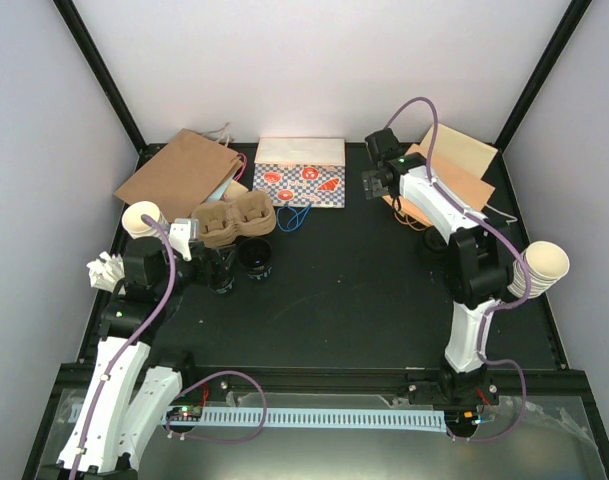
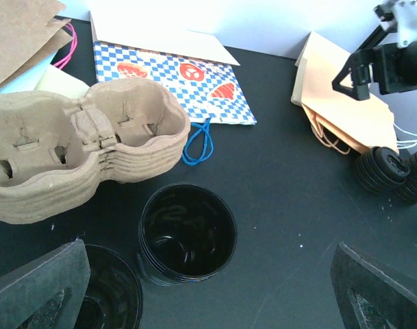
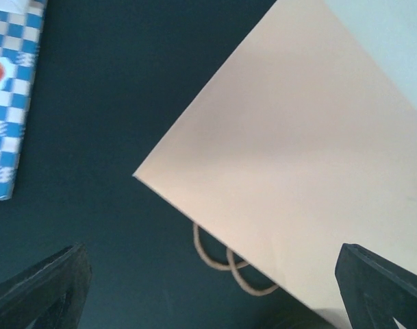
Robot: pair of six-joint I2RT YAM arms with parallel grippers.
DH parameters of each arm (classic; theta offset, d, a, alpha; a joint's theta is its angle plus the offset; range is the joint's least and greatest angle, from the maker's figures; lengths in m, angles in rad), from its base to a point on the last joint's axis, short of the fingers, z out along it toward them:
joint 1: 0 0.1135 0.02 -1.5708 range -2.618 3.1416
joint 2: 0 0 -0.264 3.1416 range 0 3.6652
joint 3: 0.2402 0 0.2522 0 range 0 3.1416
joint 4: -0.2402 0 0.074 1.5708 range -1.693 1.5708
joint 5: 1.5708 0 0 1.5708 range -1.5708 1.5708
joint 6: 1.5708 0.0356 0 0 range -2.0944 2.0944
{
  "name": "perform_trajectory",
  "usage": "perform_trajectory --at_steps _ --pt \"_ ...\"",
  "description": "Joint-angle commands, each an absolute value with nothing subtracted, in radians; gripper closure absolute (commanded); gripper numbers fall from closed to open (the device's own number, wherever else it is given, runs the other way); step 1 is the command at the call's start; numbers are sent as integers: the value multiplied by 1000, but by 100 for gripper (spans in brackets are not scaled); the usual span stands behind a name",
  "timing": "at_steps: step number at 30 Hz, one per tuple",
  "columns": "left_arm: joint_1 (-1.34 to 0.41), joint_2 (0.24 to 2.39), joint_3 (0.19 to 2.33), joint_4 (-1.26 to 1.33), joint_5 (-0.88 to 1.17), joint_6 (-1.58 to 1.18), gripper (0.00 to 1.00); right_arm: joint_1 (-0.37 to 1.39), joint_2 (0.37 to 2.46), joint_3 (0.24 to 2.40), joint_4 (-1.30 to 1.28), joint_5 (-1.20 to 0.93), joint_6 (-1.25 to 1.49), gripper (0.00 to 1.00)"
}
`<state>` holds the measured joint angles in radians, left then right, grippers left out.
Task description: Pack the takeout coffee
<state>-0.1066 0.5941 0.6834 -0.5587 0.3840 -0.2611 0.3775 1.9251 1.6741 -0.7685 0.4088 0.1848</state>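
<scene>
One black cup [image 2: 187,233] stands upright on the matte black worktop [image 1: 364,290] at about 9 o'clock in the top view. It is round and glossy, dark inside, with fine rings stepped near its base. The other black cup [image 2: 112,295], of the same shape, sits just beside it at 8 o'clock and is partly hidden behind a finger. Neither is in the cardboard tray [image 2: 85,147], which lies just at 12 o'clock of them. The tray is rough moulded pulp with two rounded hollows joined at a pinched waist, and its wall shows layered ridges.

The left hand [image 2: 208,312] has its dark wedge-shaped fingers spread far apart and clamps nothing. In its wrist view the first cup stands between them.

The right hand [image 3: 208,301], at about 1 o'clock, also has its fingers wide apart and empty. It is over a smooth, flat tan paper bag [image 3: 297,137] with twisted cord loops poking from under its edge.

At 12 o'clock lies a blue-and-white checked bag [image 1: 299,180], flat and rectangular, with a thin blue cord handle [image 2: 198,140]. A creased brown kraft bag [image 1: 179,170] lies at 11 o'clock. A tapered stack of white paper cups [image 1: 146,220] shows at the 9 o'clock edge, and a second stack [image 1: 544,265] at 3 o'clock.
</scene>
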Motion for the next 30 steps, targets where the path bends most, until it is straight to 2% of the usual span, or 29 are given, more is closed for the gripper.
perform_trajectory --at_steps 1,10,15,22,30 --pt "-111 582 685 -527 399 -240 1 374 2011 1741 -761 549 112 0" --pt "-113 587 682 -526 395 -238 1 372 2191 1876 -764 652 42 0" --pt "-112 590 684 -528 390 -238 1 373 2250 1946 -769 614 1 0" --pt "-114 590 682 -528 387 -237 1 378 2288 1945 -746 636 -22 0" --pt "-114 595 684 -529 384 -237 1 403 2338 1928 -701 753 -40 0"
